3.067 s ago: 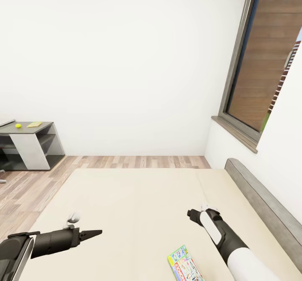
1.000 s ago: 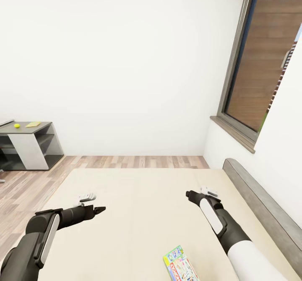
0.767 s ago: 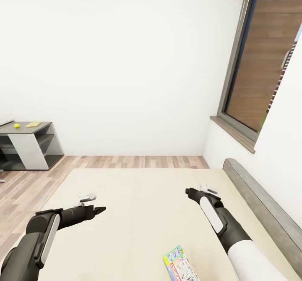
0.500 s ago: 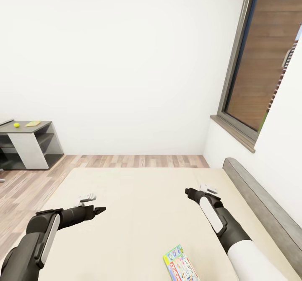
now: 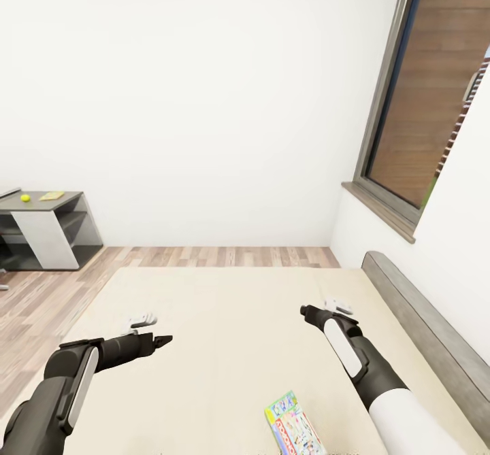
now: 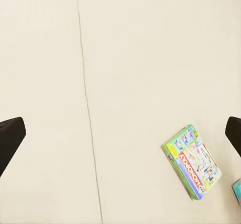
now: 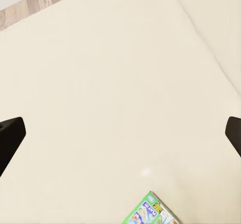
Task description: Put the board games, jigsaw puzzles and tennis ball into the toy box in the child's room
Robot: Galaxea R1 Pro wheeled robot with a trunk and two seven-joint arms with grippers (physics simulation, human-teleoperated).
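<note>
**Both tools open over the bed, one board game near my right arm**

At the far left, across the wood-plank floor (image 5: 47, 292), stands the worktop (image 5: 64, 205), its dark-grey cabinet section against the white wall. On its top lies the tennis ball (image 5: 25, 198), and just beside it a flat yellow piece (image 5: 52, 196) too small for me to identify. The toy box I cannot make out from here.

My left tool (image 5: 163, 339) hangs over the left half of the bed (image 5: 224, 319). In my left wrist view its two dark fingertips (image 6: 10, 136) stand wide apart at opposite edges with nothing between them, so it is open and empty.

Below and to the right, the green-edged board game (image 5: 294, 428) with the red banner lies flat on the beige mattress, close to my right forearm, touching neither tool. My left wrist view shows the corner of a second, bluish box (image 6: 237, 190) just beside it.

My right tool (image 5: 305, 312) hangs over the right half of the mattress, open and empty too, its fingertips (image 7: 11, 133) spread wide. Further right run the grey headboard (image 5: 422, 332) and the window (image 5: 435, 94).
</note>
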